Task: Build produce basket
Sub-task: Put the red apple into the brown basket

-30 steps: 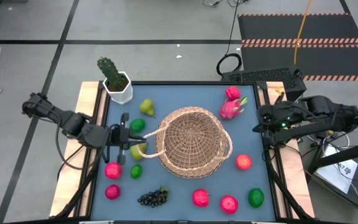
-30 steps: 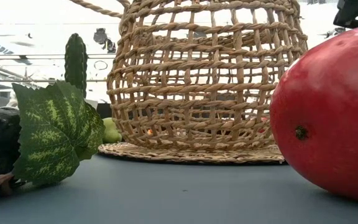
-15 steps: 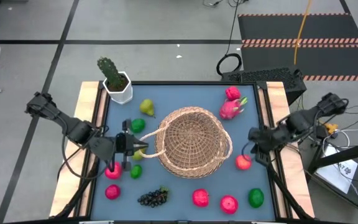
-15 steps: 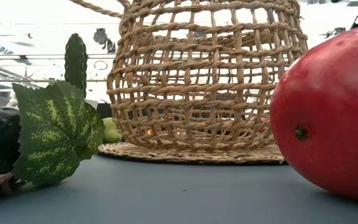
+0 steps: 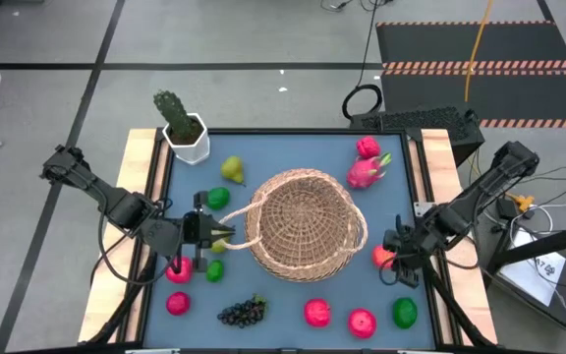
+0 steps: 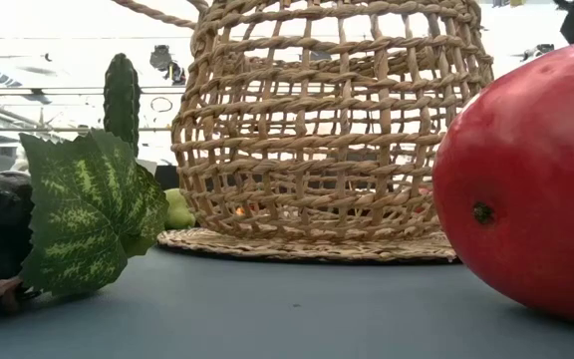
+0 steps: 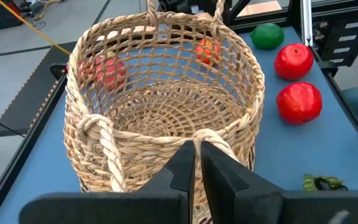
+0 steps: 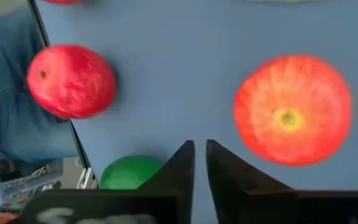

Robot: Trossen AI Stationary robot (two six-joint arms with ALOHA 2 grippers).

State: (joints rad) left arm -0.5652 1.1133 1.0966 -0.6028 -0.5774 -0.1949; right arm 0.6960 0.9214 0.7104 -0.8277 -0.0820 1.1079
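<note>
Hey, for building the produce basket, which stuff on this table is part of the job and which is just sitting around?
Part of the job:
wicker basket
red apples
green limes
pears
dragon fruit
grape bunch

Just sitting around:
potted cactus

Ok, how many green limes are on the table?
3. One lime left of the basket, another just below it in the high view, a third at lower right. More may be hidden.

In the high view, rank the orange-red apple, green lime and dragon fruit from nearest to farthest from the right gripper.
1. Orange-red apple, directly beside the right gripper.
2. Green lime, at the table's near right corner.
3. Dragon fruit, far right, beyond the basket.
</note>
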